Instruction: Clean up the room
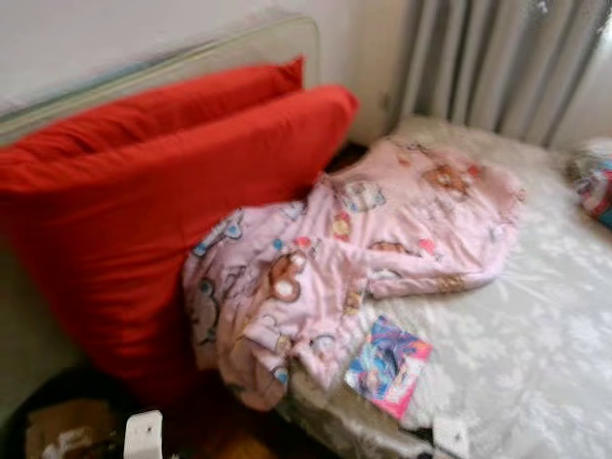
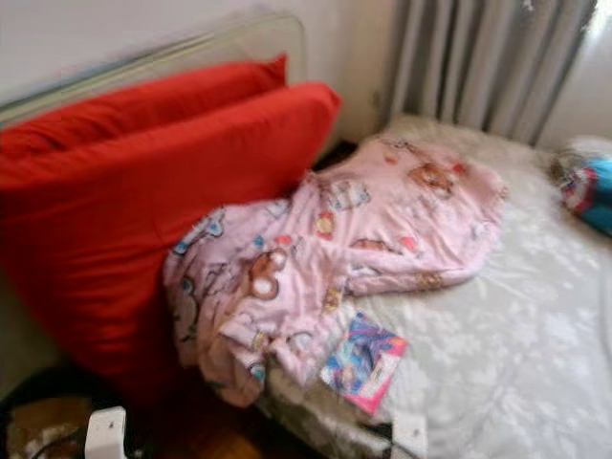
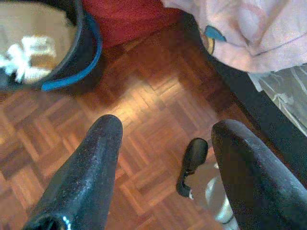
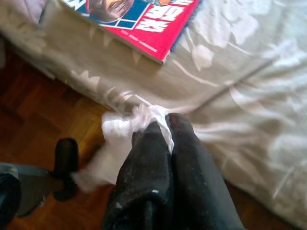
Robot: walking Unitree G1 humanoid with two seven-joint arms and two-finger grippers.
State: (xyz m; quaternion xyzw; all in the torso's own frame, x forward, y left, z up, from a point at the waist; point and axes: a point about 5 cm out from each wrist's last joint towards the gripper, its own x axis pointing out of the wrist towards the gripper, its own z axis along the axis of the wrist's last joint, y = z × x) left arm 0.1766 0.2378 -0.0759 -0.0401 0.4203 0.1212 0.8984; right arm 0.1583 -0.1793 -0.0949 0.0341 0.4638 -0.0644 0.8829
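Right wrist view: right gripper [image 4: 160, 127] clamped on white tissue [image 4: 117, 136] beside bed [image 4: 249, 96].
Left gripper [image 3: 165, 139] spread wide above parquet floor [image 3: 144, 105], near bin [image 3: 86, 52].

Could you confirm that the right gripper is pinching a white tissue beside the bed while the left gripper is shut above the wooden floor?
Not quite: the left gripper is open, its fingers spread above the wooden floor, as the left wrist view shows. The right gripper is indeed pinching a white tissue beside the bed.

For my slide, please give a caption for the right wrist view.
Right claw shut on a white tissue beside the bed edge, below a magazine.
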